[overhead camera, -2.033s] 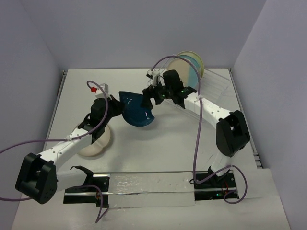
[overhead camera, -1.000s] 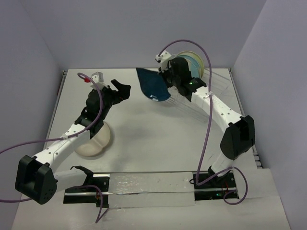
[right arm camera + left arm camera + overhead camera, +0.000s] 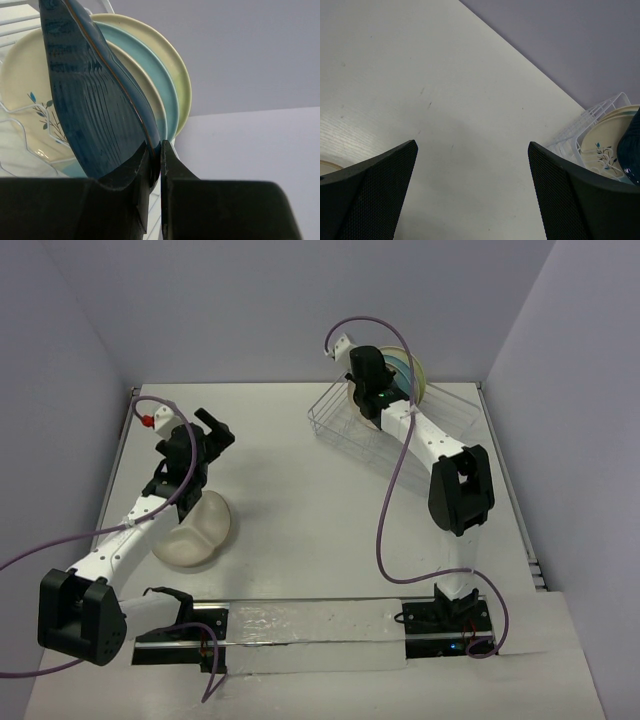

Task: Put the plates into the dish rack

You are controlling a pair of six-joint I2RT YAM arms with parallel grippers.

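The dark blue leaf-shaped dish [image 3: 90, 100] stands on edge, with my right gripper [image 3: 160, 155] shut on its rim. Right behind it in the dish rack [image 3: 340, 425] stand three round plates: a cream one with a sprig [image 3: 25, 100], a pale blue one [image 3: 145, 65] and a pale green one [image 3: 180, 80]. In the top view my right gripper [image 3: 372, 390] is over the rack's back end and hides the dish. My left gripper [image 3: 215, 430] hangs open over bare table at the left, nothing between its fingers [image 3: 370, 200]. A cream bowl [image 3: 195, 535] lies under the left arm.
The rack [image 3: 580, 125] with the sprig plate [image 3: 605, 150] shows at the right edge of the left wrist view. Walls close the table at the back and both sides. A clear strip [image 3: 310, 625] runs between the arm bases.
My right gripper has carried the blue dish rightward from beside the rack to over it, up against the standing plates. The left arm has drawn back to the left, now open.
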